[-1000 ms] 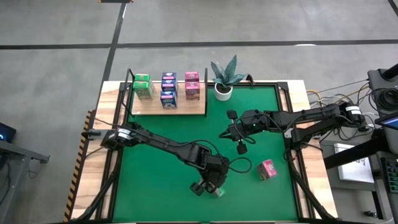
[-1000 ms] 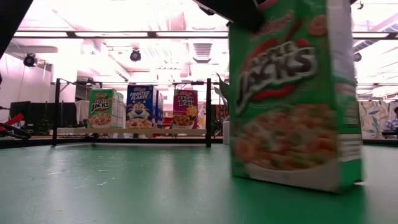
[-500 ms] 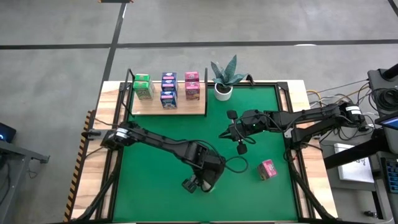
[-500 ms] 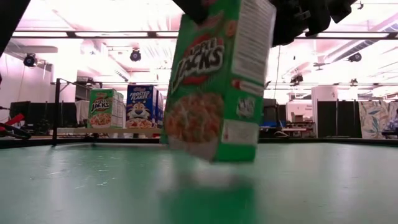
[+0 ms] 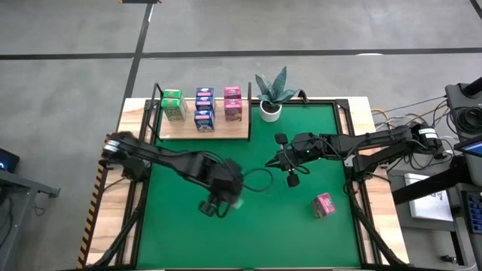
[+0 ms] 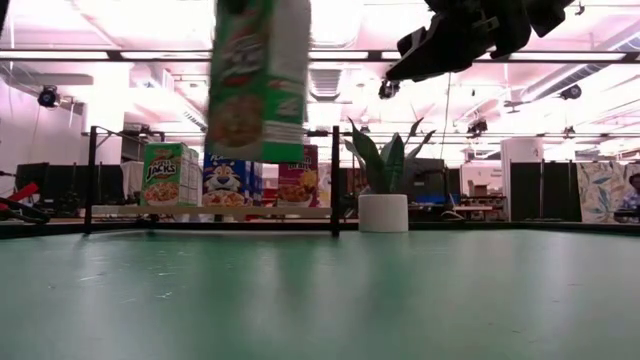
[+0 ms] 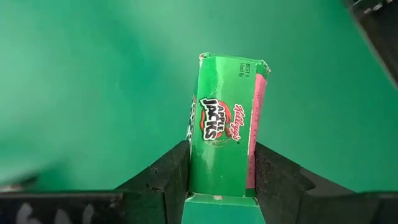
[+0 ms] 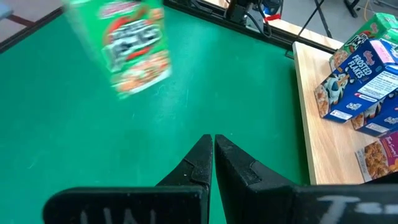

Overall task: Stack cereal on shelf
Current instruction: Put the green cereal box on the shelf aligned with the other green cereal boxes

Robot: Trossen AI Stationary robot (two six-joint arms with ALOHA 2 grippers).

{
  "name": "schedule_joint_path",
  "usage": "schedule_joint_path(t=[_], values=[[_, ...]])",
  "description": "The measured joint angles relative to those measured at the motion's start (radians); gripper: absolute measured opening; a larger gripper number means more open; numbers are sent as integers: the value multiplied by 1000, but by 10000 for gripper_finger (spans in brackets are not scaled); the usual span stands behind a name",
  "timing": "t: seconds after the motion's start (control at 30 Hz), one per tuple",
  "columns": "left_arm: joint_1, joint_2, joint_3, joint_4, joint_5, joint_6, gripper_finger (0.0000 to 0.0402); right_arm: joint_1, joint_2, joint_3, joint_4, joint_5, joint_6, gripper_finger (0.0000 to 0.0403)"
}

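1. The left tool (image 7: 221, 180) is hanging above the green surface (image 5: 301, 233), near its middle and toward seven o'clock, its two dark fingers (image 7: 165, 177) pressing on opposite sides of a green Apple Jacks carton (image 7: 222, 134).
2. In the low view that carton (image 6: 258, 80) is hanging clear of the surface, upright with a slight tilt.
3. From above, only a pale green edge of it (image 5: 235, 202) is showing beside the left arm's wrist.
4. The right tool (image 8: 211, 155) is hovering over the surface toward three o'clock of centre, its fingers pressed together and gripping nothing.
5. The shelf (image 5: 226, 129), a light-wood board with black posts, is sitting at the eleven o'clock corner of the surface.
6. On it are standing green cartons (image 5: 173, 104) at its nine o'clock end, blue-and-white Frosted Flakes cartons (image 5: 204, 108) in the middle, and pink cartons (image 5: 233, 103) at its three o'clock end.
7. A potted plant (image 5: 272, 94) in a white pot is standing just off the shelf's three o'clock end.
8. One pink carton (image 5: 324, 204) is lying alone on the surface toward four o'clock, well apart from both tools.
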Motion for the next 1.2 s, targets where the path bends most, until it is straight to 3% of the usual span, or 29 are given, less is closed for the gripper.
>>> schedule_joint_path(t=[0.37,0.63,0.87,1.1,1.2], values=[[64,-494,-421,-8,-246,-206,141,0,0,0,28,0,0,9],[259,-781,-577,-40,-264,-267,142,0,0,0,47,0,-3,9],[513,-864,-635,-96,-292,-158,142,0,0,0,50,-1,-8,9],[757,-834,-639,-81,-289,0,142,0,0,0,58,-1,-19,9],[837,-813,-654,-51,-241,64,142,0,0,0,58,-1,-19,9]])
